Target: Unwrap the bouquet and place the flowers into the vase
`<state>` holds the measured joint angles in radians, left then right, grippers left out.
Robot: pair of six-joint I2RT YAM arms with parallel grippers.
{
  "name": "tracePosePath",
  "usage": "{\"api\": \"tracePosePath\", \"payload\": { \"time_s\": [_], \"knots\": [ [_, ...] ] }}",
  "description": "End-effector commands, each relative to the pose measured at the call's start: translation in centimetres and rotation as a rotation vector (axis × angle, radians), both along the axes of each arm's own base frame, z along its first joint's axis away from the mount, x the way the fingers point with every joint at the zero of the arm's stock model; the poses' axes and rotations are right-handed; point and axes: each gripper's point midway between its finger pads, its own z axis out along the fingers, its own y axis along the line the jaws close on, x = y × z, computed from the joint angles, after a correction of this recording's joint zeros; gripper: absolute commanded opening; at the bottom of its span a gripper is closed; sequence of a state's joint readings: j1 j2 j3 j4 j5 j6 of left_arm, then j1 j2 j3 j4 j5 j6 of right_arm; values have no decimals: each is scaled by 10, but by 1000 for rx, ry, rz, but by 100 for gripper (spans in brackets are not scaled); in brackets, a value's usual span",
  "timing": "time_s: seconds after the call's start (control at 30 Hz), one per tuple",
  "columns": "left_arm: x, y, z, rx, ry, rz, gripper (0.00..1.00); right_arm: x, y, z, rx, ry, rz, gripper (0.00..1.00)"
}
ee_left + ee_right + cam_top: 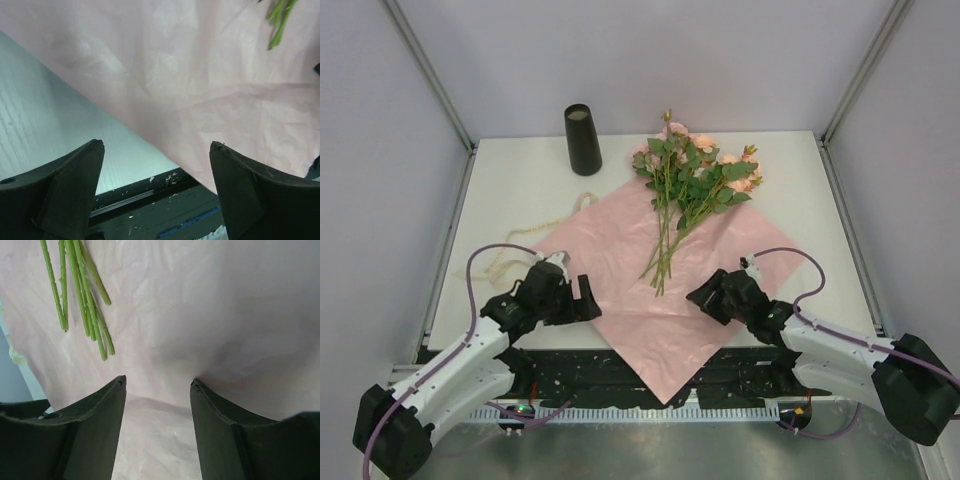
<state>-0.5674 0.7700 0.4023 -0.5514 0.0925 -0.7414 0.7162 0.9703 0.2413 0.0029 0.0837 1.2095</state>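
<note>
Unwrapping looked done: the flowers (692, 185) lay loose on the pink paper (620, 300) at one o'clock, vase (582, 138) at eleven. Left end effector (157, 144) gaped empty; right end effector (158, 379) stood part-open, empty. Next probably: grasp the stems (82, 300)

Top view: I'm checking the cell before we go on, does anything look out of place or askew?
The pink wrapping sheet lies skewed, its near corner hanging over the front edge of the table. The cream ribbon trails loose at the left. The flowers lie flat, stems on the sheet; the vase stands upright.
</note>
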Motion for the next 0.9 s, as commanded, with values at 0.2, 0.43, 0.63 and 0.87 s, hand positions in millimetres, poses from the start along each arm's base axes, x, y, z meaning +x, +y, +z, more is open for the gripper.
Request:
{"api": "tracePosePath", "payload": {
  "time_s": [0.2, 0.43, 0.63, 0.87],
  "knots": [
    [84, -41, 107, 72, -242, -177, 84, 21, -43, 17, -199, -163, -109, 56],
    [138, -106, 116, 161, -235, -337, 68, 23, -36, 79, -139, -399, 3, 56],
    [164, -145, 81, 210, -163, -382, 59, 17, -35, 104, -80, -497, 25, 56],
    [175, -166, 43, 225, -88, -392, 52, 16, -34, 105, -84, -506, 40, 55]
  ]
}}
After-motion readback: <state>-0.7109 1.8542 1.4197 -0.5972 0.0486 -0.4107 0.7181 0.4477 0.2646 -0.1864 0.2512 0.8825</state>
